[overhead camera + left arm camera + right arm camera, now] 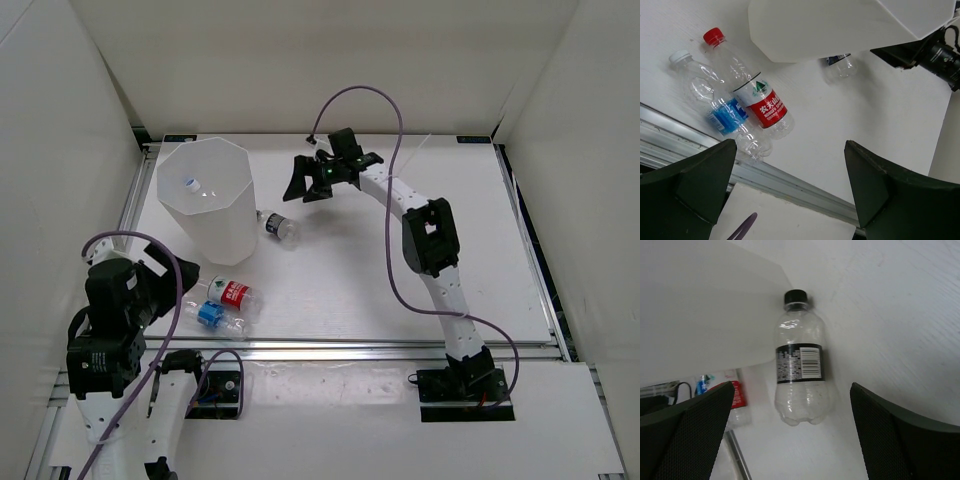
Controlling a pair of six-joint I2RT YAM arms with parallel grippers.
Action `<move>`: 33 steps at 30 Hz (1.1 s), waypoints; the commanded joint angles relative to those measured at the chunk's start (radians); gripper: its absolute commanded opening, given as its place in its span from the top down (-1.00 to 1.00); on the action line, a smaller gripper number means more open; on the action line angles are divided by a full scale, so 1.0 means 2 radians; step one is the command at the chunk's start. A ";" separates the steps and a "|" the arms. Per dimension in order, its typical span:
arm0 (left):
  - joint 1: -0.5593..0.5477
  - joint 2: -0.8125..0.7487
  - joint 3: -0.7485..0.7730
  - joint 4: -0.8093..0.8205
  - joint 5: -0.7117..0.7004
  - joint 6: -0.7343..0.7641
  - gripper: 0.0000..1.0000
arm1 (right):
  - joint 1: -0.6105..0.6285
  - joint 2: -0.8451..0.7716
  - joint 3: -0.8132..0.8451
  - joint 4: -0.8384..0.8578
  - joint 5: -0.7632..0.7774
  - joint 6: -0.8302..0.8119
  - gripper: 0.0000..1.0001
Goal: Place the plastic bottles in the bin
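The white faceted bin (205,200) stands at the back left; a plain bottle with a white cap (191,185) lies inside it. The dark-labelled bottle (279,227) lies on the table against the bin's right side. The red-capped bottle (231,293) and the blue-labelled bottle (212,316) lie side by side near the front edge. My right gripper (304,191) is open and empty, above and just behind the dark-labelled bottle (800,365). My left gripper (168,264) is open and empty, left of the red-capped bottle (757,95) and the blue-labelled bottle (722,112).
A metal rail (380,347) runs along the table's front edge, close to the two front bottles. White walls enclose the table on the left, back and right. The bin (840,25) fills the top of the left wrist view, and its wall (705,305) the left of the right wrist view.
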 commanded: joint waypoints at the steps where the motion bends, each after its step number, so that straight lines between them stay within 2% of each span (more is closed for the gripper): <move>1: -0.001 0.002 0.001 -0.018 0.006 0.011 -1.00 | 0.003 0.025 0.033 0.041 -0.096 0.029 -1.00; 13: -0.001 0.007 0.006 -0.038 -0.013 0.016 -1.00 | 0.030 0.058 -0.015 0.041 -0.090 0.044 -1.00; 14: -0.001 0.007 0.006 -0.043 -0.013 0.016 -1.00 | 0.035 0.065 -0.015 0.033 -0.090 0.044 -0.92; 15: -0.001 0.007 0.006 -0.043 -0.013 0.016 -1.00 | 0.035 0.073 -0.015 0.019 -0.095 0.040 -0.61; 16: -0.001 0.002 0.006 -0.043 -0.013 0.016 -1.00 | 0.035 0.077 -0.015 0.009 -0.095 0.040 -0.61; 17: -0.001 0.002 0.006 -0.043 -0.017 0.016 -1.00 | 0.035 0.082 -0.010 -0.007 -0.101 0.040 -0.21; 18: -0.001 0.002 0.001 -0.043 -0.017 0.010 -1.00 | 0.035 0.082 -0.018 -0.031 -0.116 0.035 0.02; 20: -0.001 -0.003 -0.004 -0.043 -0.017 0.003 -1.00 | 0.023 0.065 -0.061 -0.031 -0.123 0.045 0.32; 21: -0.001 -0.007 -0.009 -0.043 -0.017 -0.004 -1.00 | 0.023 0.030 -0.091 -0.025 -0.123 0.045 0.45; 22: -0.001 -0.007 -0.017 -0.036 -0.022 -0.012 -1.00 | 0.017 0.009 -0.159 -0.019 -0.109 0.050 0.51; 28: -0.001 -0.022 -0.049 -0.016 -0.043 -0.057 -1.00 | 0.007 -0.185 -0.313 -0.026 -0.036 0.053 0.82; 30: -0.001 -0.026 -0.065 -0.011 -0.062 -0.073 -1.00 | 0.001 -0.260 -0.332 -0.026 -0.022 0.067 0.82; 33: -0.001 -0.031 -0.094 -0.011 -0.075 -0.128 -1.00 | 0.012 -0.316 -0.282 -0.041 -0.011 0.085 0.82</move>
